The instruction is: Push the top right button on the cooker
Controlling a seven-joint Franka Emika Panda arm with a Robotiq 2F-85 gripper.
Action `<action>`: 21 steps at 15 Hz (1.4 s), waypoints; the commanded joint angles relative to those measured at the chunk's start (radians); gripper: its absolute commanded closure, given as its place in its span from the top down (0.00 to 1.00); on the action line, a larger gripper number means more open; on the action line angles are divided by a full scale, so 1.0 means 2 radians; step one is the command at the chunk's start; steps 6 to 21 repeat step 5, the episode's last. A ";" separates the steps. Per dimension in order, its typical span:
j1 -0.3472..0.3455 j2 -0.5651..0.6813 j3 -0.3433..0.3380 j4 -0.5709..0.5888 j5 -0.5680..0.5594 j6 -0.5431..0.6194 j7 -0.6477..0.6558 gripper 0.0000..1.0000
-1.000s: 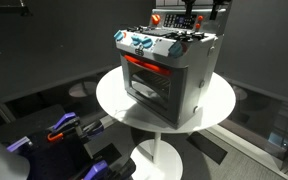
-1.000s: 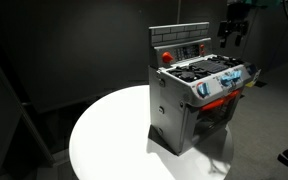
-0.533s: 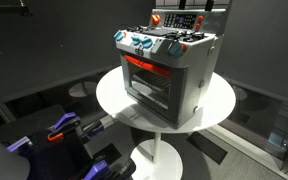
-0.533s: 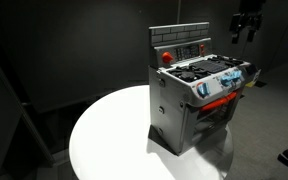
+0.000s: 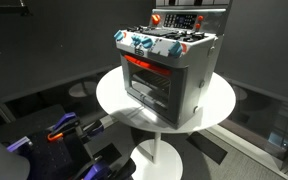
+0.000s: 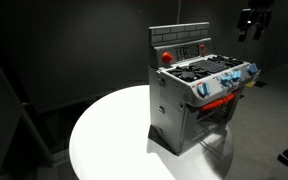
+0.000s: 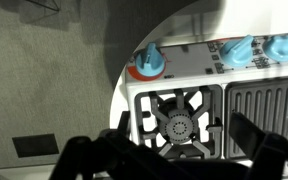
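Observation:
The toy cooker stands on a round white table and shows in both exterior views. Its back panel carries a red button and small dark buttons. Blue knobs line its front. My gripper hangs high above and beyond the cooker, touching nothing. In the wrist view the open, empty gripper frames a black burner far below, with blue knobs at the cooker's front edge. The back panel buttons are out of the wrist view.
The white table extends in front of and beside the cooker. Purple and black equipment lies on the robot's black base beside the table. Dark curtains surround the scene.
My gripper has risen up and away from the cooker's back panel. It has left the top of an exterior view and moved up and to the right in the other.

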State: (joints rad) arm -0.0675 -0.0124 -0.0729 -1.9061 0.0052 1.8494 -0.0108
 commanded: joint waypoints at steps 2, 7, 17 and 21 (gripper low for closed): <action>0.001 -0.002 0.002 -0.006 0.000 -0.001 -0.001 1.00; 0.001 -0.002 0.002 -0.007 0.000 -0.001 -0.002 1.00; 0.001 -0.002 0.002 -0.007 0.000 -0.001 -0.002 1.00; 0.001 -0.002 0.002 -0.007 0.000 -0.001 -0.002 1.00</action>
